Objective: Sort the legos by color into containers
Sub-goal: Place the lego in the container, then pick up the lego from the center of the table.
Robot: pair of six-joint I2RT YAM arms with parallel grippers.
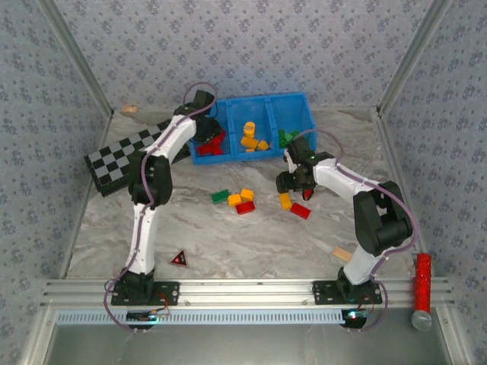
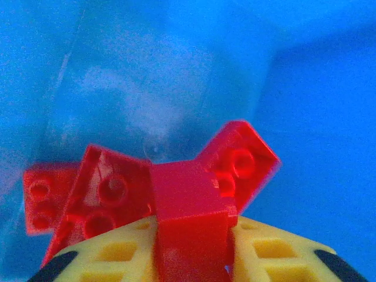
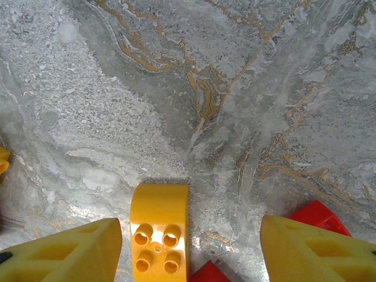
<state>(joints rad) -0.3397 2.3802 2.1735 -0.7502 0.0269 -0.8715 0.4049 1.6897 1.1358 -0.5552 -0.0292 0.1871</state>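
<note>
Left end effector [image 2: 192, 255] clamps red brick [image 2: 189, 202], right end effector [image 3: 189, 232] spread around yellow brick [image 3: 157, 235]

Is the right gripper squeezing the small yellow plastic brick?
No, the right gripper is open, its yellow fingers standing apart from the small yellow plastic brick lying between them.

Marble table [image 1: 228, 239] with bricks [image 1: 245, 207], tray [image 1: 303, 103], checkerboard [image 1: 114, 163]

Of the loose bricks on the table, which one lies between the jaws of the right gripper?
The yellow brick, between the open jaws of the right gripper; the red brick beside it shows only a corner between them.
</note>
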